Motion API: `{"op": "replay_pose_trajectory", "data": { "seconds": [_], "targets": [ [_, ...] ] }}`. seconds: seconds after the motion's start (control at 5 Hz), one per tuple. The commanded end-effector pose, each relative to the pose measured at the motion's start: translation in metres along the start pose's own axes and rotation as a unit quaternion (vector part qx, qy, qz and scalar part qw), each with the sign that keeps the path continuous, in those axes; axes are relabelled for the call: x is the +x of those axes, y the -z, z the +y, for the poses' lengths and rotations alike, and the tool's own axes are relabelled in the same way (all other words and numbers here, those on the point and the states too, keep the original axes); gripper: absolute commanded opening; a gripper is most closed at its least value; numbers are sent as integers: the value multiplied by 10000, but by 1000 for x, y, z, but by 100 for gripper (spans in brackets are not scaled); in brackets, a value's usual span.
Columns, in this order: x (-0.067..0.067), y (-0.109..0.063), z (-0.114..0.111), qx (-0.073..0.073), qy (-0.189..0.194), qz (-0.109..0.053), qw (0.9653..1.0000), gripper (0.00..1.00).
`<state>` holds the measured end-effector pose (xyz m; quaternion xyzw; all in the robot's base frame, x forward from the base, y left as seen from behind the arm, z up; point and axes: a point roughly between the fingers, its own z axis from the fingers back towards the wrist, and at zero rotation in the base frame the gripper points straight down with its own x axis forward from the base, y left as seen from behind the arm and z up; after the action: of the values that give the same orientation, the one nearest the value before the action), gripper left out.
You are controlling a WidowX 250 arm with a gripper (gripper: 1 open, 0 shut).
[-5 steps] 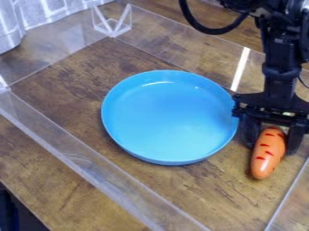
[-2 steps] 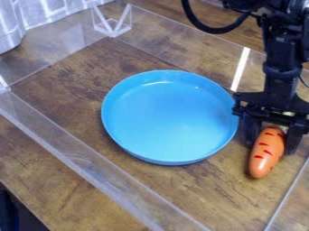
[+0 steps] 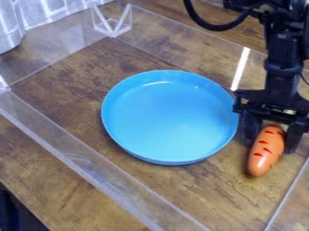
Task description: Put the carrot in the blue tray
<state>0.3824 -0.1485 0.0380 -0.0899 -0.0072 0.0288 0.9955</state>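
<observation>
Nothing of note is being observed to have moved since the earlier frames: the gripper [image 3: 273, 127] and the carrot [image 3: 266, 151] are being found only slightly shifted, and the blue tray [image 3: 171, 115] in the same place. The gripper is being held pointing straight down over the upper, thick end of the carrot, with its jaws drawn in about that end; a pinch on the carrot is being judged, though actual contact is partly hidden by the fingers. The carrot is being seen lying on the wooden table [image 3: 72, 99], just beside the right rim of the tray and outside it, its orange body extending down from under the hand toward the near edge. This posture is being judged as a grasp being secured before lifting. The tray is being left empty, so the transfer is being regarded as not yet done.
</observation>
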Motion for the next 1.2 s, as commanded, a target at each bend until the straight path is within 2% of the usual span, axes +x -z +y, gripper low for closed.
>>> {"op": "replay_pose_trajectory", "data": {
  "seconds": [0.0, 1.0],
  "targets": [
    [9, -46, -17, -188, 234, -509, 9983, 0],
    [5, -75, -22, -152, 579, -555, 9967, 0]
  ]
}}
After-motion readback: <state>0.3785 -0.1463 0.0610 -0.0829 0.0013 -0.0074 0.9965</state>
